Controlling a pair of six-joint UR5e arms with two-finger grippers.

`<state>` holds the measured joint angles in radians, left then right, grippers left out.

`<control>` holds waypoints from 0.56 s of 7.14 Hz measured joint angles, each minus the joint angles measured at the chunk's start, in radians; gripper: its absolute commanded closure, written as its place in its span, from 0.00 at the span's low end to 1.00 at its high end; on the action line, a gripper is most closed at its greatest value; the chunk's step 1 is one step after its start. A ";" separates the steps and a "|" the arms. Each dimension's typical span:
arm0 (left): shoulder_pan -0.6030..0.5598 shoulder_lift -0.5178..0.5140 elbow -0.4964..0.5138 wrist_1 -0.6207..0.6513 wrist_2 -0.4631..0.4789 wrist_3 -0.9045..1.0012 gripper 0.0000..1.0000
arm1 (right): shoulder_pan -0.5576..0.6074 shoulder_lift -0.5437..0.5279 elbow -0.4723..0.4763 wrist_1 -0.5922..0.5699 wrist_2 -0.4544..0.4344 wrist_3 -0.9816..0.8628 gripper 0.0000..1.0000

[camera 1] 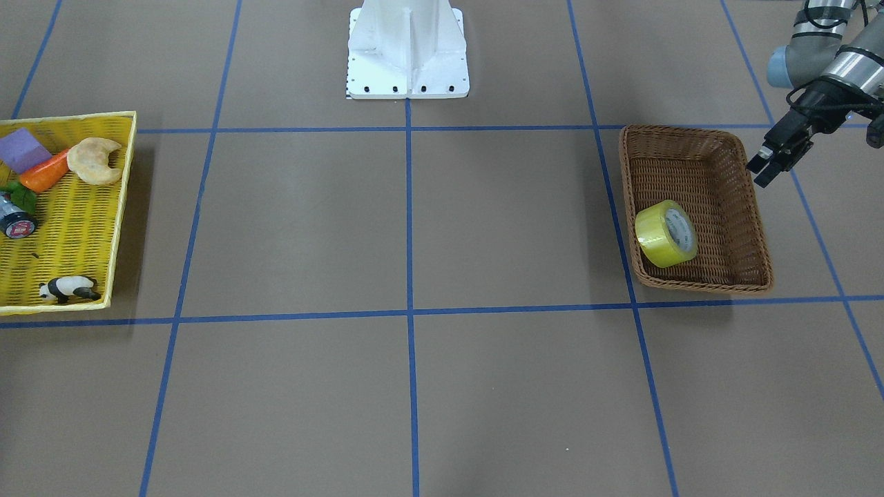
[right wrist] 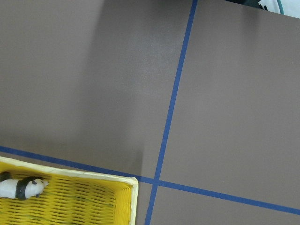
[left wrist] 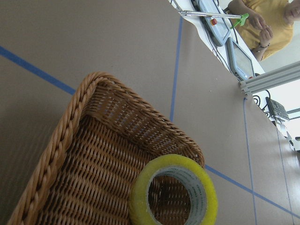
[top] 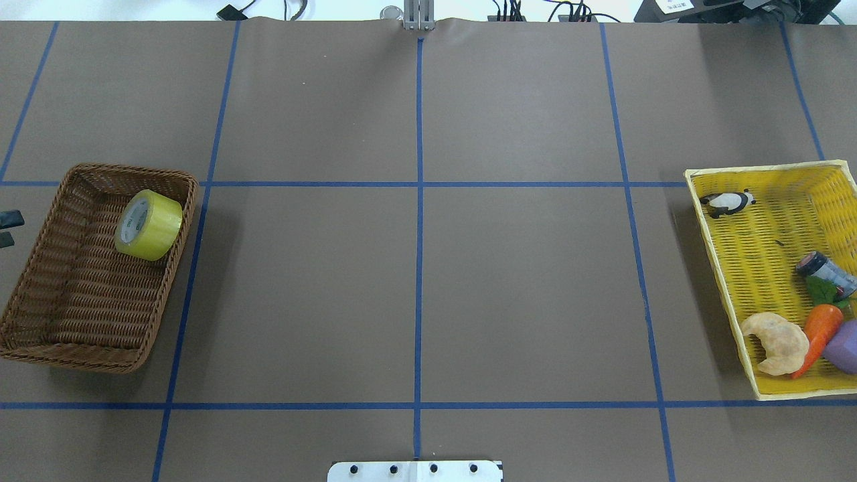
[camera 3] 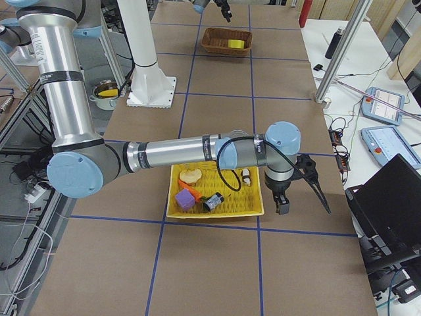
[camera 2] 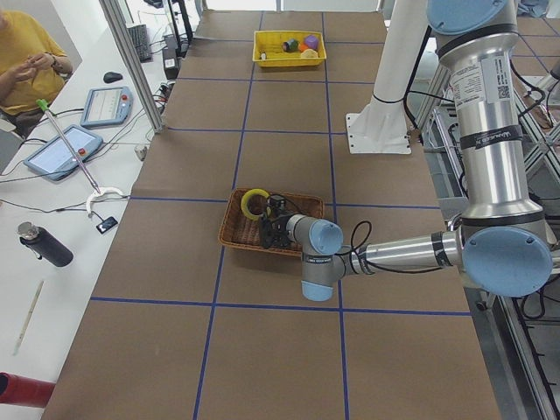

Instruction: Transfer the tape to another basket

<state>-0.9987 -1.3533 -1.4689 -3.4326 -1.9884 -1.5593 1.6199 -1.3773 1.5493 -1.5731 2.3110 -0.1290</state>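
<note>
overhead | tape point(top: 148, 225) in basket point(top: 80, 314) 1 o'clock corner, core print unreadable | left gripper point(top: 5, 229) at 9 o'clock, jaws apart | right gripper point(camera 3: 299, 197): cannot tell

yellow tray point(top: 756, 268) holds panda point(top: 728, 201), croissant point(top: 776, 343), carrot point(top: 818, 331), can, purple block point(top: 845, 345).

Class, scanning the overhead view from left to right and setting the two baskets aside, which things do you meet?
Left end effector → tape → toy panda → croissant → carrot → can → purple block
</note>
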 measured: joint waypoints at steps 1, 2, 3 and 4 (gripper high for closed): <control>-0.038 -0.001 -0.004 0.028 -0.004 0.133 0.02 | 0.001 -0.005 0.000 0.001 0.000 -0.009 0.00; -0.092 -0.002 -0.022 0.099 -0.006 0.288 0.02 | 0.003 -0.008 0.002 0.002 0.001 -0.015 0.00; -0.151 -0.002 -0.075 0.232 -0.007 0.470 0.02 | 0.008 -0.013 0.002 0.002 0.002 -0.025 0.00; -0.206 -0.001 -0.164 0.422 -0.008 0.660 0.02 | 0.016 -0.022 0.002 0.002 0.002 -0.046 0.00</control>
<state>-1.2043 -1.3538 -1.6332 -3.0107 -1.9968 -0.8990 1.6363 -1.3989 1.5508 -1.5712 2.3134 -0.1751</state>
